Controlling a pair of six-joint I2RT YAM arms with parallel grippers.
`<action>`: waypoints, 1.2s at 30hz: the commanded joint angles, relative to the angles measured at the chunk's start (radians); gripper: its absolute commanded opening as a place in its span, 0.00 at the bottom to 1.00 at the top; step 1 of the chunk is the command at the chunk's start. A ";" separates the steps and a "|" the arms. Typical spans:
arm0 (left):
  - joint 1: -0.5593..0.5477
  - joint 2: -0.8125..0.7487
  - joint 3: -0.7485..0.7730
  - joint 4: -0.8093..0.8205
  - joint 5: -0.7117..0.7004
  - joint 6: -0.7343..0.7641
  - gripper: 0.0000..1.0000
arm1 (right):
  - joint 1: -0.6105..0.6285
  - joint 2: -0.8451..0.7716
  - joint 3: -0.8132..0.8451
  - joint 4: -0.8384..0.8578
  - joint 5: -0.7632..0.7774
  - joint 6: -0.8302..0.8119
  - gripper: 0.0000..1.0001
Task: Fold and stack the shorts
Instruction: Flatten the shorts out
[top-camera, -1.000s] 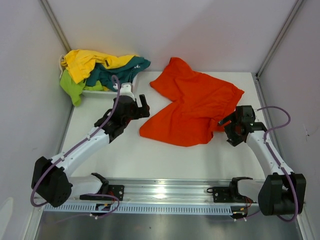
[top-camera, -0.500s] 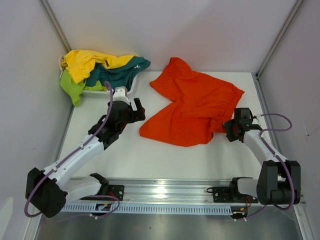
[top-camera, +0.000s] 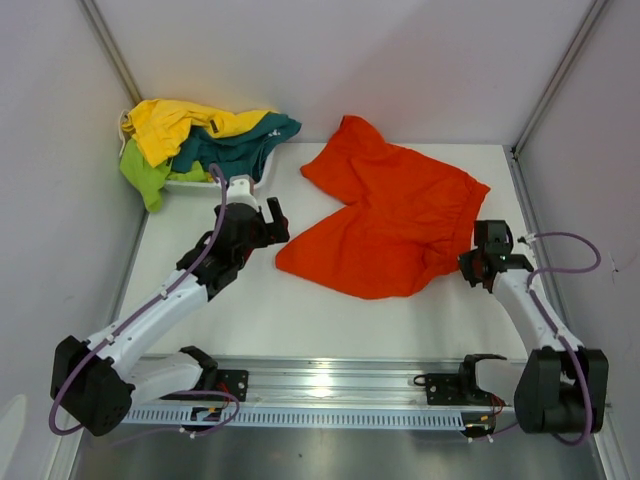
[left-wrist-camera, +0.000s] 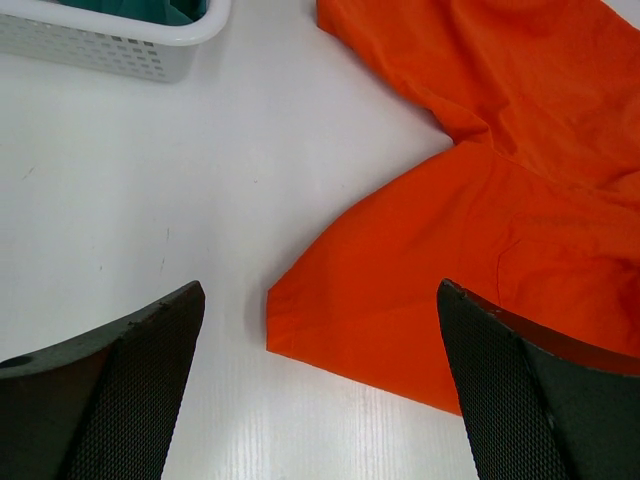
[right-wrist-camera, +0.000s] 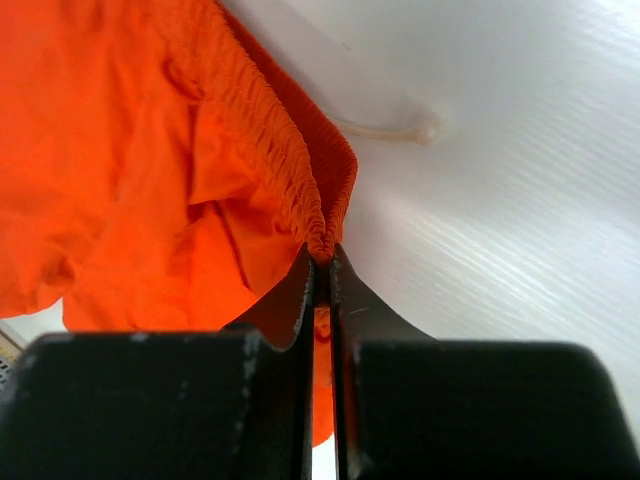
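The orange shorts (top-camera: 385, 215) lie spread on the white table, legs pointing left and to the back. My right gripper (top-camera: 472, 262) is shut on the elastic waistband (right-wrist-camera: 320, 235) at the shorts' near right corner, the fabric pinched between its fingers. A white drawstring end (right-wrist-camera: 400, 130) lies on the table beside it. My left gripper (top-camera: 272, 222) stands open just left of the near leg's hem corner (left-wrist-camera: 285, 320), which lies on the table below its fingers (left-wrist-camera: 120, 390). Yellow (top-camera: 175, 122), teal (top-camera: 235, 145) and lime-green (top-camera: 143, 172) shorts are heaped in the basket.
The white plastic basket (top-camera: 205, 184) stands at the back left, close behind the left gripper; its mesh wall (left-wrist-camera: 110, 45) shows in the left wrist view. Grey walls close in on both sides. A metal rail (top-camera: 330, 385) runs along the near edge.
The right gripper moved right and nearer and closed on the waistband, tugging that corner slightly. The left arm barely moved, its gripper staying near the leg hem.
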 joint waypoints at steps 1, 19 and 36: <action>-0.007 -0.017 -0.006 0.021 -0.016 0.002 0.99 | -0.004 -0.109 0.007 -0.151 0.123 -0.063 0.00; -0.007 0.015 0.006 0.026 -0.003 0.008 0.99 | 0.039 -0.396 0.009 -0.459 0.074 -0.199 0.38; -0.027 0.149 0.024 0.079 0.146 -0.023 0.99 | 0.058 -0.151 -0.130 -0.026 -0.069 -0.238 0.00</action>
